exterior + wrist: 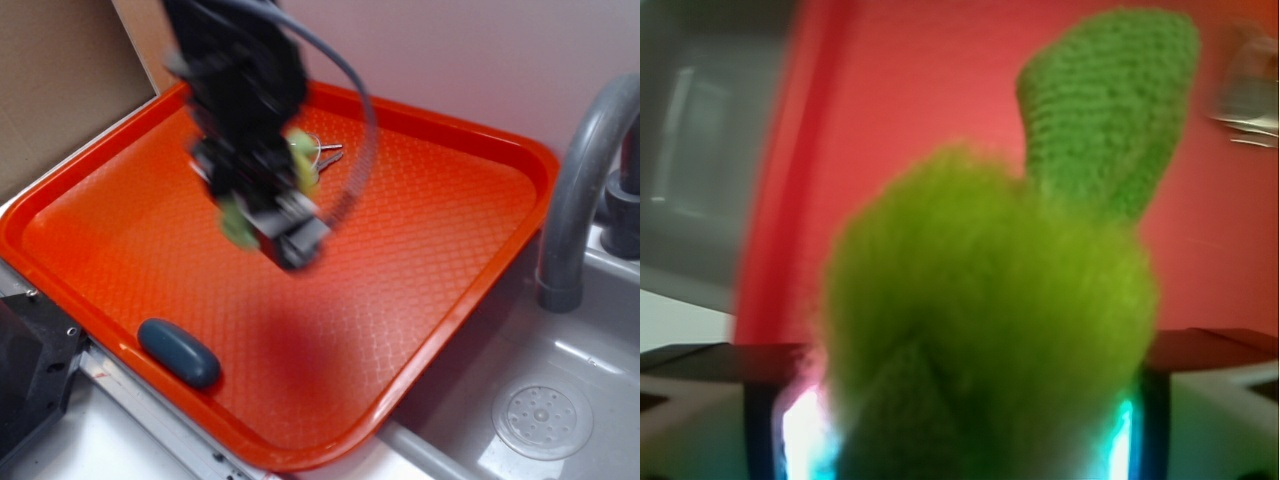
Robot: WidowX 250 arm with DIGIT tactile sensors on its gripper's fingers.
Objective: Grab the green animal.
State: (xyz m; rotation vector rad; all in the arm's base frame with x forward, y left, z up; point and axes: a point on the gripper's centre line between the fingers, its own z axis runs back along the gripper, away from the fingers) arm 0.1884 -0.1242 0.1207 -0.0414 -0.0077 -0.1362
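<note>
The green animal [990,320] fills the wrist view, a fuzzy lime-green plush with one knitted darker green limb [1110,110] sticking up. It sits squeezed between the two fingers of my gripper [955,420], which is shut on it. In the exterior view the black gripper [270,205] hangs blurred above the middle of the orange tray [430,230], with bits of the green animal [303,160] showing on either side of it. The plush is lifted off the tray.
A dark blue oval object [178,351] lies near the tray's front left edge. A small metal object [330,152] lies behind the gripper. To the right are a grey faucet [580,180] and a sink with a drain [542,420]. Cardboard [60,80] stands at back left.
</note>
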